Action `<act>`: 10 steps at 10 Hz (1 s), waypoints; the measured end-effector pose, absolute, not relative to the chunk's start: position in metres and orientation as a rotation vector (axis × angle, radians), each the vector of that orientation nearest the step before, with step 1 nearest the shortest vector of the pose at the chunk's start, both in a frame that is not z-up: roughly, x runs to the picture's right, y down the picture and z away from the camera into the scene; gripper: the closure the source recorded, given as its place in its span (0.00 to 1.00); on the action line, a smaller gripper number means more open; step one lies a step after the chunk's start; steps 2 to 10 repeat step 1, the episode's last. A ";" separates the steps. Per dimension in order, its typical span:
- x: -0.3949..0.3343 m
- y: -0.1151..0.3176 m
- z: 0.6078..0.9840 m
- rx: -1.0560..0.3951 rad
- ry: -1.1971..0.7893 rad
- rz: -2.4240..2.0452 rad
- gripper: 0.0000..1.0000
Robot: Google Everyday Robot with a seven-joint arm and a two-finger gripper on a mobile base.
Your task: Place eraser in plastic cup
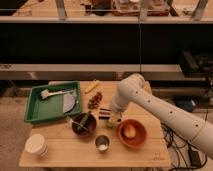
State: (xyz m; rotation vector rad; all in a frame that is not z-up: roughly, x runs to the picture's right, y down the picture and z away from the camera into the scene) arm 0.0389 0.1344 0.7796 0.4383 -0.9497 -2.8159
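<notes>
The small dark block with pale and reddish stripes between the dark bowl and the arm is part of my gripper. My gripper (114, 117) hangs at the end of the white arm, well above the table. The light-green plastic cup (111, 123) shows only as a greenish patch under and in front of the gripper, mostly hidden by it. I cannot make out the eraser.
A green tray (35, 107) with tools sits at the left. Nearby are a dark bowl (83, 125), a shiny metal cup (102, 143), an orange bowl (132, 133), a white ribbed cup (37, 145), a reddish-brown cluster (94, 100) and a yellow stick (91, 87). Dark shelving stands behind.
</notes>
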 end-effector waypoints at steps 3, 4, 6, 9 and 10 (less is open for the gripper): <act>0.040 0.134 0.779 0.438 -0.947 -2.817 0.20; 0.040 0.134 0.779 0.438 -0.947 -2.817 0.20; 0.040 0.134 0.779 0.438 -0.947 -2.817 0.20; 0.040 0.134 0.779 0.438 -0.947 -2.817 0.20; 0.040 0.134 0.779 0.438 -0.947 -2.817 0.20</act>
